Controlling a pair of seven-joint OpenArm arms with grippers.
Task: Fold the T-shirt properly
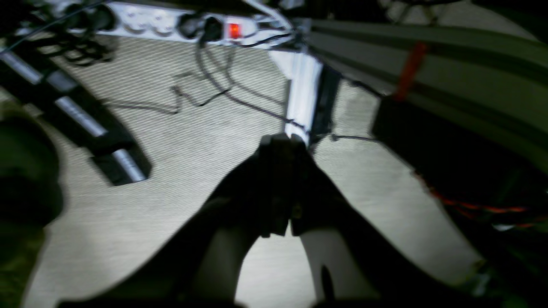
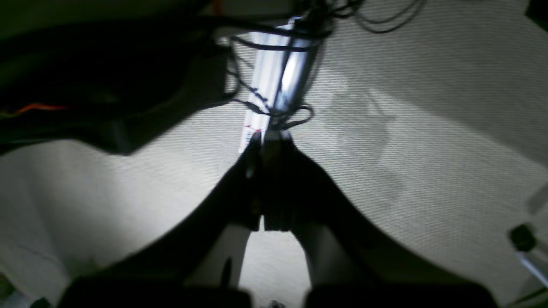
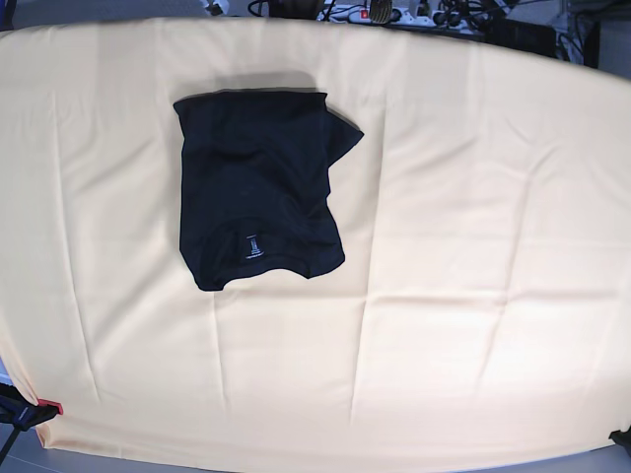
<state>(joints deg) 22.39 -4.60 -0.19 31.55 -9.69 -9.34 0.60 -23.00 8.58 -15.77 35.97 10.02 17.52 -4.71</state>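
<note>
surface: table under a pale yellow cloth (image 3: 444,296), creased, filling the base view; power strip (image 3: 380,14) and cables past the far edge
shirt: black T-shirt (image 3: 256,202) on the cloth, left of centre, toward the far edge; folded to a rough rectangle, neck label (image 3: 253,246) facing up near its front edge
loose part: one flap sticks out at the shirt's upper right corner
handling: judged soft, light, limp; will sag and slide on the cloth, so pinch at edges or corners, several layers at once
right gripper (image 2: 267,137): jaws together, holding nothing, off the table, floor below
left gripper (image 1: 282,139): jaws together, holding nothing, off the table, floor below
arms: a bit of each shows at the base view's bottom corners, both well apart from the shirt
</note>
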